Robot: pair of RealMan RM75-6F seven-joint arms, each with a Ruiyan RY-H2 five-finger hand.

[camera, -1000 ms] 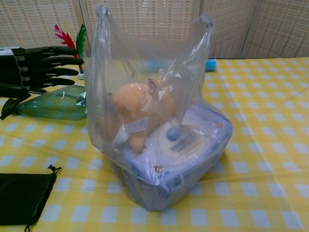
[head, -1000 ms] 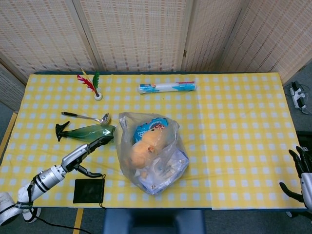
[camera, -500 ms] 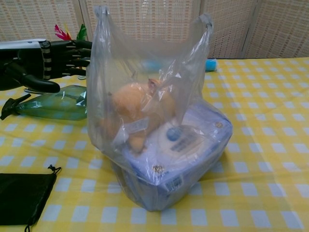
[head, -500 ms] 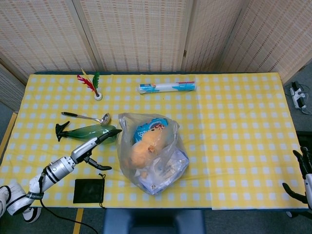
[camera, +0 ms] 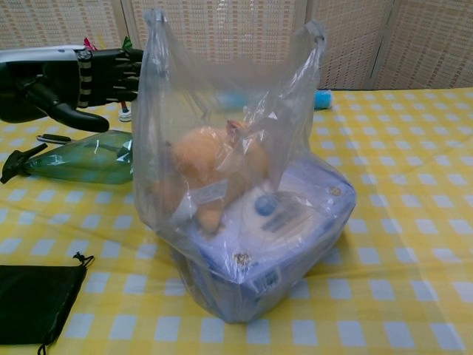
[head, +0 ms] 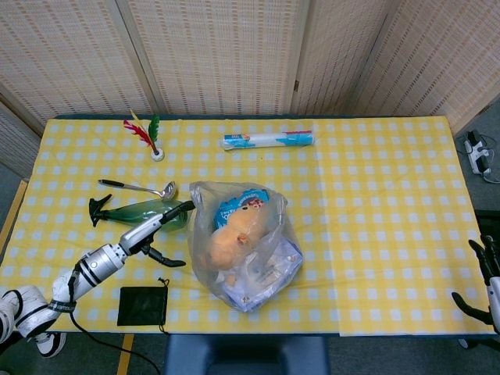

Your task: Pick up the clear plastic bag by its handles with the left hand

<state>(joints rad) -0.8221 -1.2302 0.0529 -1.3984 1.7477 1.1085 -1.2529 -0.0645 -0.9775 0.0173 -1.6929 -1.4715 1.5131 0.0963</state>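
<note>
The clear plastic bag (head: pixel 244 245) (camera: pixel 233 185) stands on the yellow checked table near the front middle. It holds an orange plush toy (camera: pixel 211 166) and a white and blue box (camera: pixel 277 229). Its two handles (camera: pixel 157 18) stick up, apart from each other. My left hand (head: pixel 156 226) (camera: pixel 81 78) is open, fingers stretched toward the bag's left side, fingertips close to the left handle, holding nothing. My right hand (head: pixel 486 275) is open at the table's far right edge, away from the bag.
A green bottle (head: pixel 141 211) (camera: pixel 81 159) lies under my left hand. A metal ladle (head: pixel 137 187), a feather shuttlecock (head: pixel 152 137), a rolled packet (head: pixel 268 141) and a black pouch (head: pixel 142 305) (camera: pixel 33 302) are also on the table.
My left hand has moved right and forward toward the bag's left handle, staying open. The bag has not moved. The right hand stayed at the table's edge.
</note>
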